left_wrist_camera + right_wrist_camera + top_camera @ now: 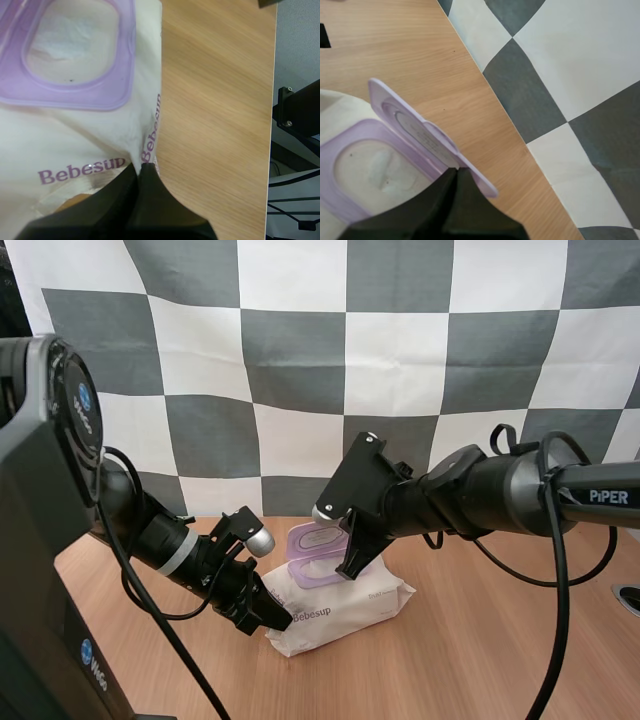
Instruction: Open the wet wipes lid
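lid up, both grippers shut, only the left on the pack

the left gripper (pixel 140 169) had its fingers pressed together with no gap. the tips pinched a fold of the pack (pixel 75 145) at its edge, just beside the printed "bebesup". the right gripper (pixel 455 171) was closed just as tightly, its tips empty above the purple frame. the lid stood raised and tilted back on its hinge. beneath it the purple frame (pixel 350 145) lay uncovered, with a white wipe (pixel 385 170) showing in the opening. the pack lay flat on the wooden table (pixel 480 640), near the middle, between the two arms. the left arm reached it from the near left, low over the wood. the right arm came in from the right and angled down over the purple frame. counted: two grippers, one pack, one lid, one frame, one table.
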Robot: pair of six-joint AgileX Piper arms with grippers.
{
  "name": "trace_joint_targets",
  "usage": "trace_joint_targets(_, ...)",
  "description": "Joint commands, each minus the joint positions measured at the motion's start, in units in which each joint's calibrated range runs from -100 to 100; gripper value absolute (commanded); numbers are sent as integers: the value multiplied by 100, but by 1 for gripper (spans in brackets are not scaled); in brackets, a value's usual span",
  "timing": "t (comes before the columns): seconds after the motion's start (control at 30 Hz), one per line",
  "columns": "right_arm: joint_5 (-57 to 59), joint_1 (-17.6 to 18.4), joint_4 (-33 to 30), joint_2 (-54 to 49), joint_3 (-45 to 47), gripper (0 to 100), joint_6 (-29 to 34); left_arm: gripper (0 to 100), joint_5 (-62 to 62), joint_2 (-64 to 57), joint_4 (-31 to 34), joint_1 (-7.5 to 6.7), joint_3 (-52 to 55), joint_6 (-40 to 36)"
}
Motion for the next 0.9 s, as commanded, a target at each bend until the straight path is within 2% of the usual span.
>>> trace_joint_targets(0.0,12,0,250,-9,-2,0,-1,0,0,-7,-32,-4,-5,-3)
trace_joint_targets(0.23,146,0,371,60,-251,0,-1,0,0,-7,44,-4,-5,-3)
trace_joint_targets(0.73,119,0,407,965,-340,0,-1,0,0,-7,67,-4,-5,7)
trace_joint_targets(0.87,113,0,407,1088,-597,0,-1,0,0,-7,87,-4,-5,7)
